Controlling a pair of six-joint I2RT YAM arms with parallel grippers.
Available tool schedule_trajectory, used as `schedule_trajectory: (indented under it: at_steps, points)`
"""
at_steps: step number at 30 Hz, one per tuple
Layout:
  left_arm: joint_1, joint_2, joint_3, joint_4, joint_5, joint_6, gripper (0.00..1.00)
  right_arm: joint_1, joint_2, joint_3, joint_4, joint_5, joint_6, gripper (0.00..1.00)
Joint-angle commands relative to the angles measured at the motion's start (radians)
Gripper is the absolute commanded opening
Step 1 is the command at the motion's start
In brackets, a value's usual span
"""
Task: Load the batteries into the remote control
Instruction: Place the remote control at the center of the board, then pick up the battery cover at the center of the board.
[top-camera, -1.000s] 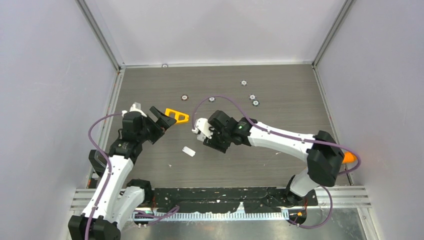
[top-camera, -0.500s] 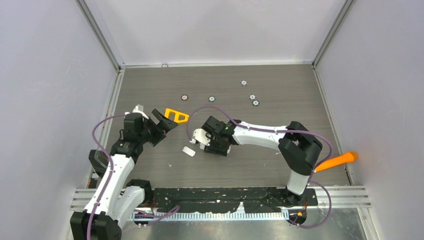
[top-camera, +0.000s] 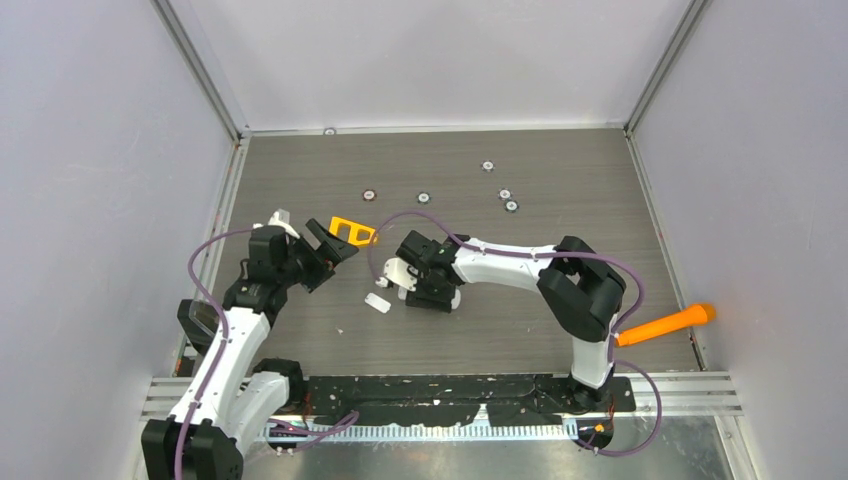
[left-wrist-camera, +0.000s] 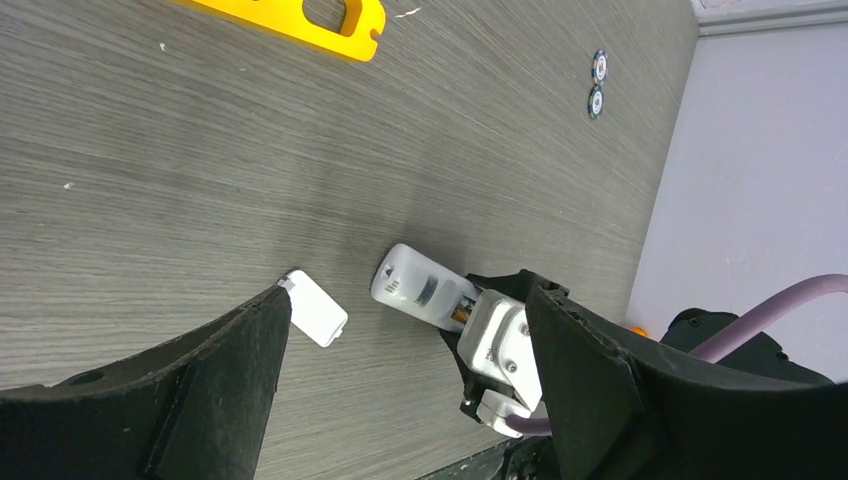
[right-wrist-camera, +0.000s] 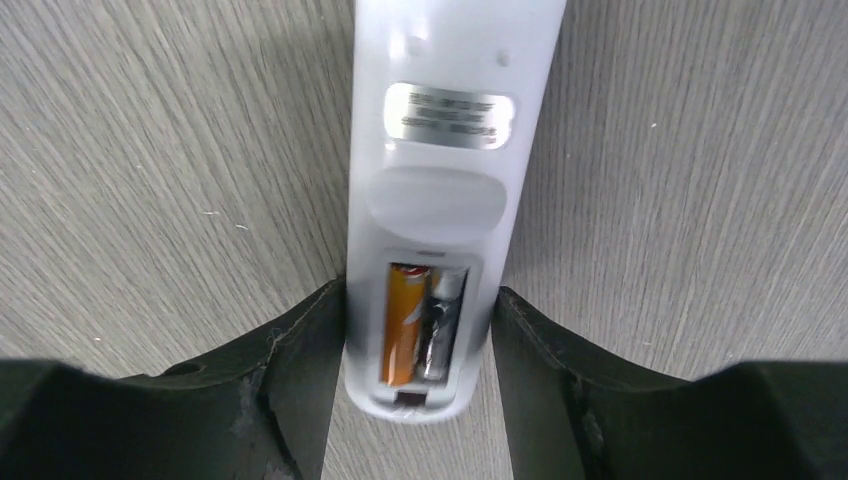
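From above, the remote control (top-camera: 398, 272) is mostly covered by the right gripper (top-camera: 412, 284); the batteries (right-wrist-camera: 418, 322) are too small to find there. In the right wrist view the remote's far end runs off the top edge; its button face lies underneath, unseen; the silver label (right-wrist-camera: 450, 115) is too blurred to read. The orange triangle (left-wrist-camera: 300, 15) is cut by the left wrist view's top edge; the orange stick (top-camera: 668, 323) tucks one end behind the right arm.

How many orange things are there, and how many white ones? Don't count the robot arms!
Orange: 3 (flat triangle, long stick, battery)
White: 2 (remote control, small tab)
Total: 5
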Motion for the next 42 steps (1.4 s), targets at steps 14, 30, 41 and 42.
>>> schedule_trajectory:
  at_steps: [14,30,41,42]
  points:
    - [0.035,-0.02,0.044,-0.038,-0.032,0.065,0.89,-0.009,-0.116,0.065,0.024,-0.054,0.083,0.77]
    - [0.049,-0.094,0.165,-0.242,-0.299,0.154,0.89,0.003,0.009,0.451,0.0,0.151,0.985,0.58]
    - [0.048,-0.216,0.239,-0.403,-0.434,0.199,0.89,0.078,0.206,0.605,-0.098,0.222,1.484,0.52]
    - [0.048,-0.233,0.245,-0.425,-0.457,0.207,0.89,0.094,0.225,0.627,-0.122,0.22,1.504,0.51]
